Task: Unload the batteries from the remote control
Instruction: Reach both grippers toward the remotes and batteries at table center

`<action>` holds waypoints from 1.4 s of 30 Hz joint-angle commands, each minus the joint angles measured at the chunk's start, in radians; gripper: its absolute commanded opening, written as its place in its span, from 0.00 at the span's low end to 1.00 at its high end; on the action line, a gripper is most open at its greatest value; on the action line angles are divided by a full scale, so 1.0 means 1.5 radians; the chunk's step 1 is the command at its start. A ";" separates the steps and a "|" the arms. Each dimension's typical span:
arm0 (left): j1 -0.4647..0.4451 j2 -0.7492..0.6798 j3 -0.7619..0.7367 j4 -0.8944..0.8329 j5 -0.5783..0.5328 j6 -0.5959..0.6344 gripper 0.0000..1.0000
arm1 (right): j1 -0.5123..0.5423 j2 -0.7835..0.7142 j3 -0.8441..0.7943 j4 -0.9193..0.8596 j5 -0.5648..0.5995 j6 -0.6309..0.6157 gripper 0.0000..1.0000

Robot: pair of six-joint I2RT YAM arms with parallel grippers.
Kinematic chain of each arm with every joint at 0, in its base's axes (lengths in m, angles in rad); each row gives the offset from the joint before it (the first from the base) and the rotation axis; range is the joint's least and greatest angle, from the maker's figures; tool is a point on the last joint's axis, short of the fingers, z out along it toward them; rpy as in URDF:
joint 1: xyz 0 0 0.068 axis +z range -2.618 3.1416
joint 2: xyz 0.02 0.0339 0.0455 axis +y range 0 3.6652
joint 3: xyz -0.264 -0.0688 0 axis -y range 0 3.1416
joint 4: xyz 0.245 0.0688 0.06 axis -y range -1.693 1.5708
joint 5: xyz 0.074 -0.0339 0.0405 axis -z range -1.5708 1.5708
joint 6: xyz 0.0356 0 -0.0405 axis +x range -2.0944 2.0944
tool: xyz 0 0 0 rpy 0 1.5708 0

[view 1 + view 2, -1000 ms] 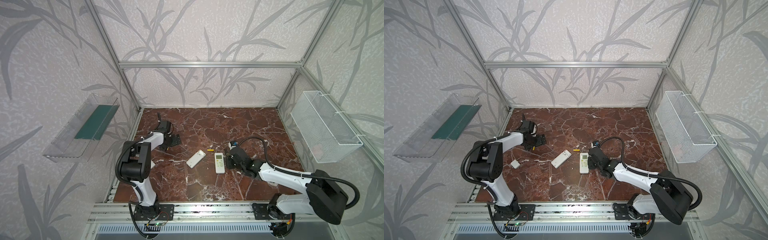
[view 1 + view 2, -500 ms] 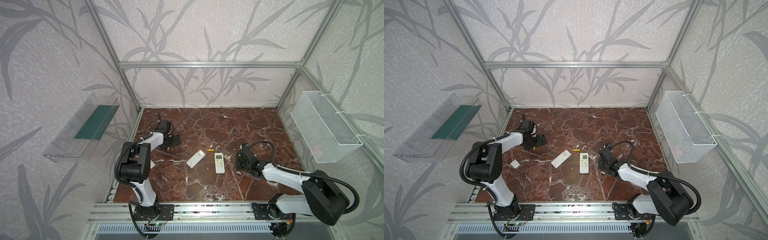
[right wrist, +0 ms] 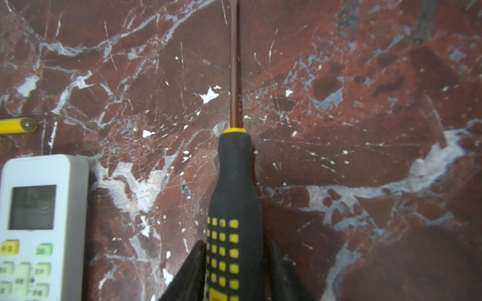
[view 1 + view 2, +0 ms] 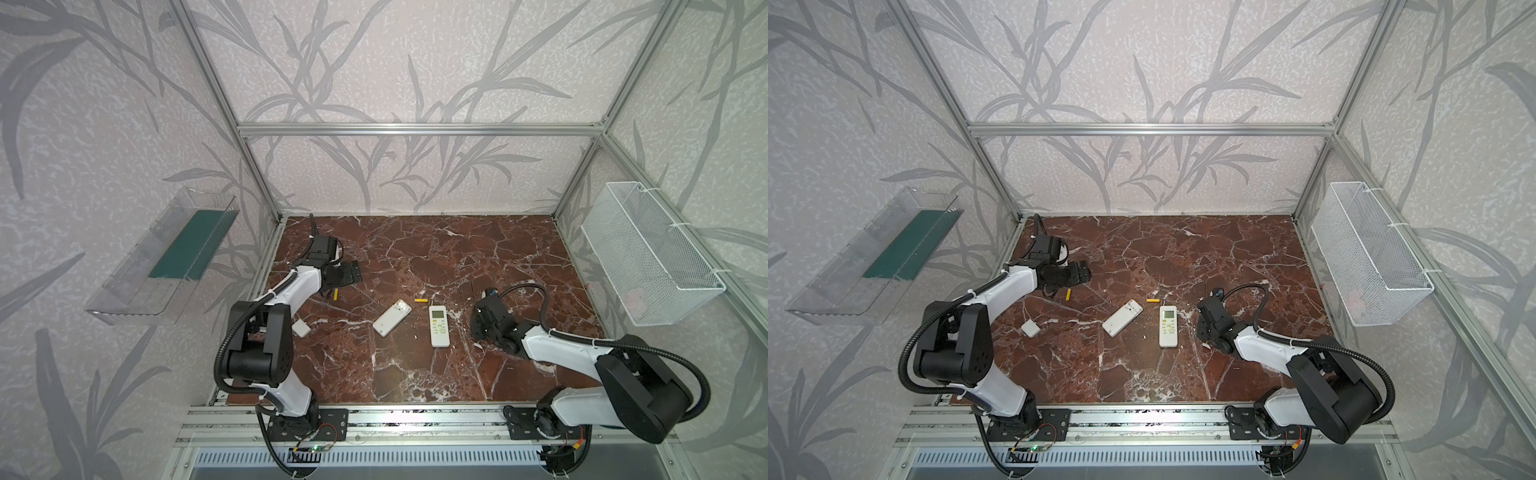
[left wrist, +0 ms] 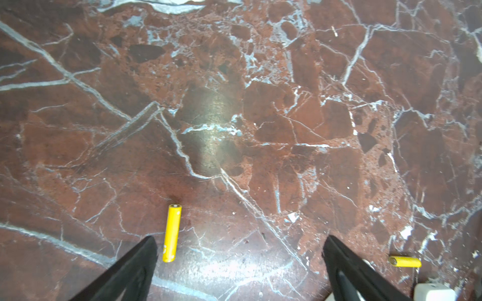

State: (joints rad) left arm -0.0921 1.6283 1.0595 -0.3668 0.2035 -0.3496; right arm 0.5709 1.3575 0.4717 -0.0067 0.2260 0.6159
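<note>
One white remote control (image 4: pixel 391 318) lies tilted with its back up. A second remote (image 4: pixel 439 326) lies face up beside it, its screen also showing in the right wrist view (image 3: pixel 39 226). Two yellow batteries rest loose on the marble: one battery (image 4: pixel 420 300) behind the remotes, the other battery (image 5: pixel 172 232) by my left gripper (image 5: pixel 240 250), which is wide open and holds nothing. My right gripper (image 3: pixel 236 260) straddles the black-and-yellow screwdriver (image 3: pixel 234 198). A thin gap shows beside one finger. In both top views it sits right of the face-up remote (image 4: pixel 1168 326).
A small white cover (image 4: pixel 301 329) lies near the left arm's base. A clear shelf (image 4: pixel 166 257) hangs on the left wall. On the right wall hangs a white wire basket (image 4: pixel 648 266). The metal frame rail (image 4: pixel 374 415) runs along the front edge.
My right gripper has drawn away to the right from the face-up remote, taking the screwdriver along, and its jaws have loosened around the handle. The left arm has lifted its gripper.
</note>
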 commanded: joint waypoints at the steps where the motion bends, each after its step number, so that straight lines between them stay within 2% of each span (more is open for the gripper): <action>1: -0.015 -0.024 -0.021 0.014 0.042 0.016 0.99 | -0.003 -0.011 -0.008 -0.027 0.004 -0.001 0.45; 5: -0.034 -0.034 -0.029 0.016 0.063 0.019 0.99 | -0.002 -0.027 -0.005 -0.044 -0.001 -0.010 0.53; 12: -0.077 -0.083 -0.078 0.077 0.058 -0.023 0.99 | -0.003 -0.103 0.031 -0.111 -0.034 -0.082 0.74; 15: -0.093 -0.098 -0.079 0.073 0.094 -0.023 0.99 | 0.006 -0.137 0.052 -0.139 -0.050 -0.113 0.81; 18: -0.103 -0.112 -0.099 0.106 0.131 -0.066 0.99 | 0.041 -0.154 0.072 -0.153 -0.064 -0.137 0.86; 24: -0.154 -0.145 -0.120 0.109 0.054 -0.081 0.99 | 0.137 -0.092 0.108 -0.149 -0.058 -0.125 0.94; 33: -0.160 -0.159 -0.138 0.095 0.016 -0.096 0.99 | 0.202 0.038 0.128 -0.069 -0.037 -0.064 0.98; 42: -0.161 -0.140 -0.130 0.094 0.028 -0.101 0.99 | 0.201 0.061 0.136 -0.038 -0.038 -0.053 0.98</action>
State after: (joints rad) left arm -0.3321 1.4170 0.8619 -0.2165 0.2543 -0.4797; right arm 0.8688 1.4502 0.6487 -0.0921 0.1497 0.5194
